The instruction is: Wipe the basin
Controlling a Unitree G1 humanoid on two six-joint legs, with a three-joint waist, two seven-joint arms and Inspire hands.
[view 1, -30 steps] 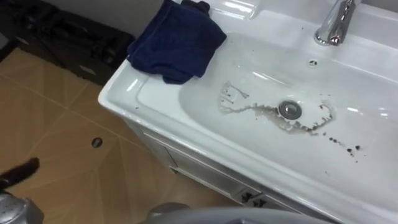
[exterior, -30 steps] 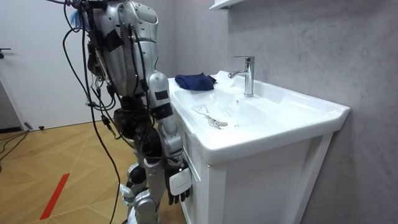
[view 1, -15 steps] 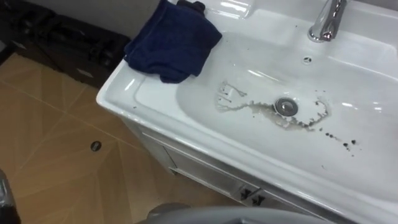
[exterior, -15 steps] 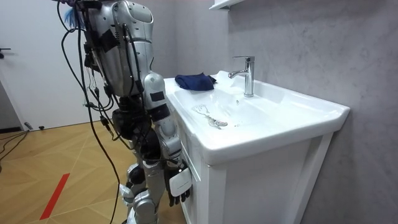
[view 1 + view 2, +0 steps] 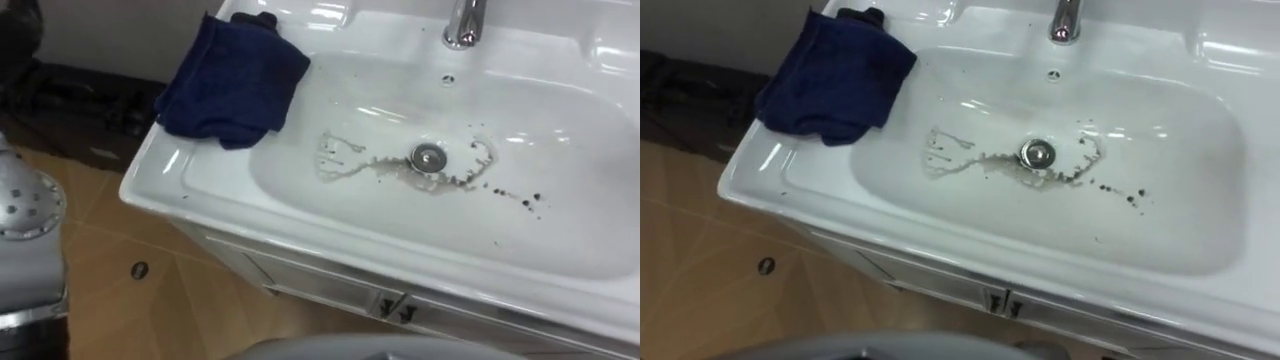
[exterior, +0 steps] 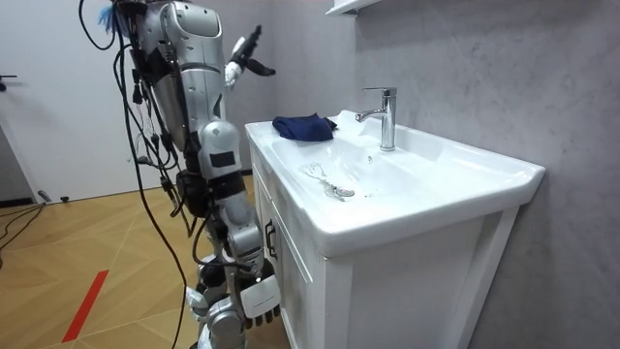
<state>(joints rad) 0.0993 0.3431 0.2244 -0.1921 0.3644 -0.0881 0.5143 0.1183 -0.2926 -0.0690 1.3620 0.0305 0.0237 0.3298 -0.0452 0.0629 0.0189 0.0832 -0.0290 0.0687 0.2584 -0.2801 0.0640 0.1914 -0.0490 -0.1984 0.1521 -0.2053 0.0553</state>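
Observation:
A dark blue cloth lies bunched on the left rim of the white basin, by its back corner. Brown stains and dark specks trail around the drain in the bowl. The chrome faucet stands behind it. In the room view I stand at the basin's front, the cloth at its far end. My left hand is raised at chest height, open, short of the cloth. My right hand hangs low beside the cabinet, fingers relaxed.
Below the basin is a white cabinet with small dark handles. Dark cases sit on the wooden floor against the wall to the left. A shelf hangs above the faucet.
My left arm has risen from my side to chest height; its silver forearm now stands at the left eye view's left edge. The camera has shifted, so the basin sits further left.

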